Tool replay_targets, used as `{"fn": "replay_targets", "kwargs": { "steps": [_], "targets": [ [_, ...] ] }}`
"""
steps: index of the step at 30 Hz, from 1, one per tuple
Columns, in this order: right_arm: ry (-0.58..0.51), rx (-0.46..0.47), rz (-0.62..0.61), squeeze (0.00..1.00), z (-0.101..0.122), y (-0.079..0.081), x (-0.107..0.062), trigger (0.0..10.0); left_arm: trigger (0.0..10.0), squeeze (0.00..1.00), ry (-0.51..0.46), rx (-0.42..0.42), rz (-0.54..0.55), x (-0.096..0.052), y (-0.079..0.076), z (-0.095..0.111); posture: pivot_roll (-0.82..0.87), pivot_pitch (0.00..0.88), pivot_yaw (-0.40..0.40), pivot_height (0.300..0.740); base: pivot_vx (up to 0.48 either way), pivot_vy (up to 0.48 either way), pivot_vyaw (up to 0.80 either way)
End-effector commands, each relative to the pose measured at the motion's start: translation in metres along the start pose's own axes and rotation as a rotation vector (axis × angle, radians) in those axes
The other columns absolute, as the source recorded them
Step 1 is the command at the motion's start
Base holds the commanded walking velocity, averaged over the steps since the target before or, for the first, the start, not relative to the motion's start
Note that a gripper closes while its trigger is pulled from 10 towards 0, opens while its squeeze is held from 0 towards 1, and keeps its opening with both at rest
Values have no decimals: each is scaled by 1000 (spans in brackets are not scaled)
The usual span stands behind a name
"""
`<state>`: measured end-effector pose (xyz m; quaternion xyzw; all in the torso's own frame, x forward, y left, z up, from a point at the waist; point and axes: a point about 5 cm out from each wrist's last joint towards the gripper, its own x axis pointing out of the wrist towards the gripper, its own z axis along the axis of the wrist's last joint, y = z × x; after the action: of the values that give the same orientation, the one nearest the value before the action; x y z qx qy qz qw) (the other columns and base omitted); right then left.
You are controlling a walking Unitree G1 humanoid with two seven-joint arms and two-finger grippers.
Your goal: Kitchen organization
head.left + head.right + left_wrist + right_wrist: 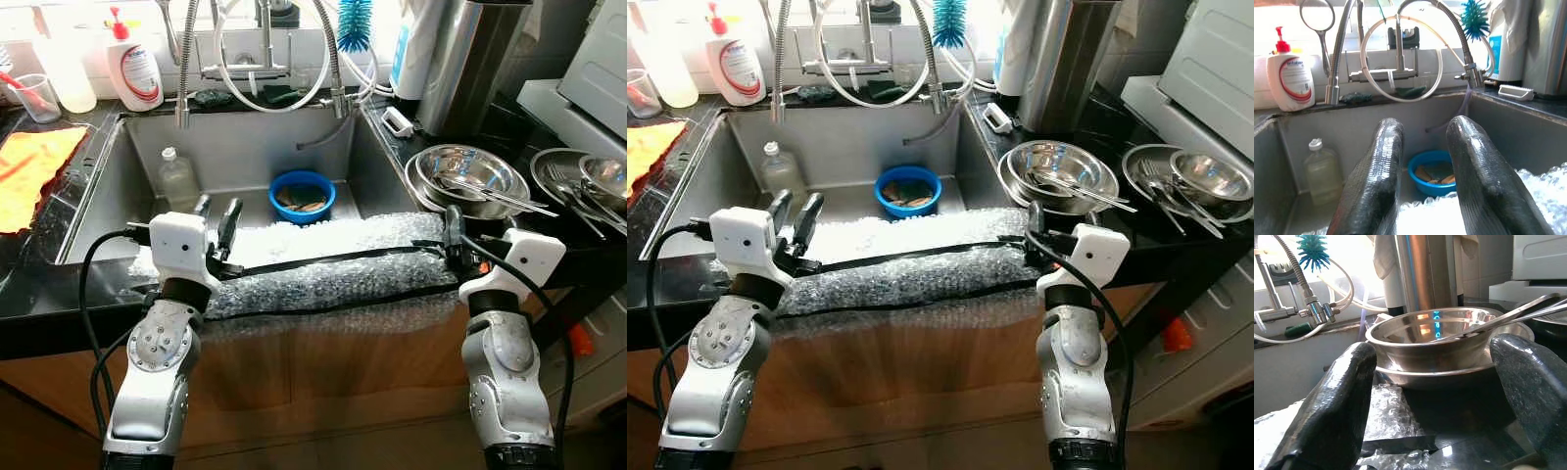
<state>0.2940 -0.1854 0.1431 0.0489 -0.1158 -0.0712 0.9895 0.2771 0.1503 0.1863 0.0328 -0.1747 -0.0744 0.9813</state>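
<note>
Bubble wrap (323,264): lies across front edge of sink (245,147), long axis left-right, black strip along it, front hanging over bench (59,284) edge.
Left gripper (216,217): over wrap's left end, fingers a little apart, nothing held.
Right gripper (1440,382): at wrap's right end, fingers wide apart, empty, steel bowls (465,176) just ahead.
Sink contents: blue bowl (302,196) with brownish bits; clear bottle (176,178) upright at left wall.
Bowls: stacked, utensils inside.
Around: soap bottle (135,69), orange cloth (29,166), blue brush (355,22).
</note>
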Motion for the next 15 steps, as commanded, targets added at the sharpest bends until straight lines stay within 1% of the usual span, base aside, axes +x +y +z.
{"fn": "replay_targets", "kwargs": {
  "steps": [1, 15],
  "targets": [
    [-11, -7, -10, 0, 3, -2, 3, 10000, 10000, 0, -10, 6, -12, 0, -3, 0, -27, 0, -21, 740, 0, 0, 0],
    [-13, -27, -45, 0, 4, -11, 8, 10000, 10000, 0, -3, 8, -5, 1, -3, -1, -24, 6, -24, 740, 0, 0, 0]
  ]
}}
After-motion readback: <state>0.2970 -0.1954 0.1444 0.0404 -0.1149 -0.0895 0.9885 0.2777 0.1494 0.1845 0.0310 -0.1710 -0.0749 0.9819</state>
